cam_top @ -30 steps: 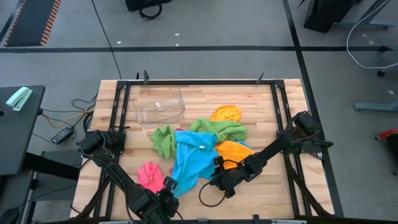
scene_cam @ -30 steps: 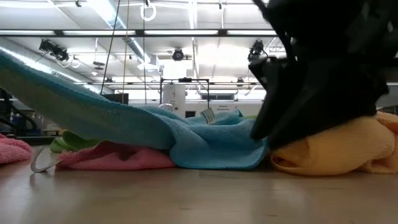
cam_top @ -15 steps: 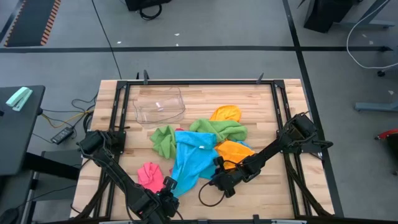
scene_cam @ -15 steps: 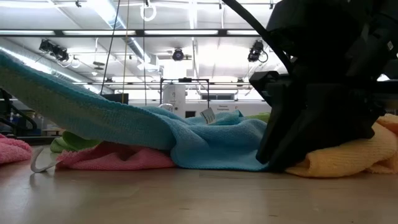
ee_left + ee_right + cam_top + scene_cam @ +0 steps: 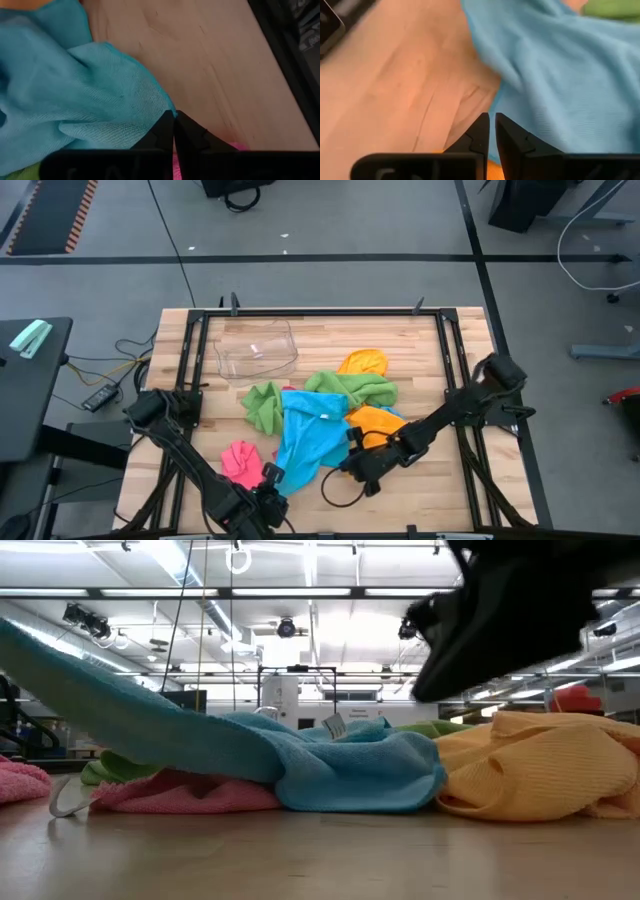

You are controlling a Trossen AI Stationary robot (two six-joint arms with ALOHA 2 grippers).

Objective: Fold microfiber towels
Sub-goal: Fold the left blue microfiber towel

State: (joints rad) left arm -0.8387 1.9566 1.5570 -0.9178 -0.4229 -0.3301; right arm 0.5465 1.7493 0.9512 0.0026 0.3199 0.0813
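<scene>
A sky-blue towel [image 5: 308, 435] lies spread over a pile of towels in the table's middle: two green [image 5: 262, 405], two orange [image 5: 375, 423] and a pink one [image 5: 240, 460]. My left gripper [image 5: 271, 476], near the front edge, is shut on the blue towel's near corner. My right gripper [image 5: 352, 465] is empty and almost shut. It hangs above the table at the blue towel's near right edge [image 5: 492, 95], beside the orange towel [image 5: 540, 765]. In the low view it hangs dark above the pile [image 5: 430, 680]. My left gripper pinches the blue towel's near corner [image 5: 167, 107] between its two fingertips. The corner is lifted off the table. From it the cloth runs down as a drawn band [image 5: 120, 715] to the rest of the towel, which lies on the pile.
A clear plastic tub [image 5: 257, 350] stands at the far left of the table. A black cable loop [image 5: 338, 495] lies near the front edge below my right gripper. Bare wood [image 5: 420, 490] lies to the near right. Black frame rails [image 5: 455, 380] run along both sides.
My right gripper first went down to the table in front of the orange towel, then rose clear of it, so the orange towel now shows whole in the low view. My left gripper and the blue towel's lifted corner have kept still.
</scene>
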